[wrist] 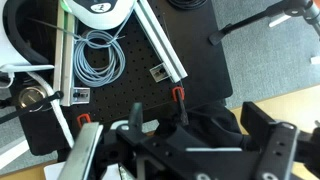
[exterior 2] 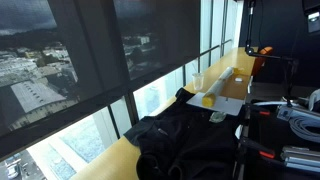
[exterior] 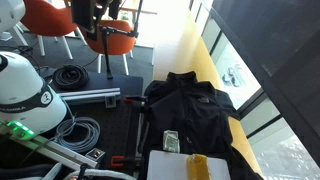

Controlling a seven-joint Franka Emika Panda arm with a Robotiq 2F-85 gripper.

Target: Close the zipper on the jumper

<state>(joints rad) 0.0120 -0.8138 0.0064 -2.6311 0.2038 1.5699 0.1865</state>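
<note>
**Jumper point(exterior: 200, 115) spread on the counter, gripper point(wrist: 190, 150) over the pegboard**

Black fabric covers much of the yellow counter point(exterior: 215, 55) that runs along the window. In both exterior views the jumper lies flat, collar away from the white sheet point(exterior: 160, 168) and hem just beside it. A sleeve hangs towards the window edge in an exterior view point(exterior 2: 150, 150). The zipper point(exterior: 190, 110) runs down the front centre as a faint dark line. It is too thin to tell whether it is done up.

A yellow object point(exterior: 197, 165) rests on the white sheet, near the hem.

In the wrist view the gripper fills the bottom of the picture as a dark mass above a black pegboard point(wrist: 200, 50). Its fingers merge with the dark surface, but they are apart, and nothing is seen held. A coil of grey cable point(wrist: 100, 55) lies on the pegboard beside an aluminium rail point(wrist: 160, 45). A red-handled clamp point(wrist: 178, 95) stands close to the gripper. The robot's white base point(exterior: 25, 90) sits well apart from the jumper, with black cable coils point(exterior: 72, 75) on the black table top near it.
</note>
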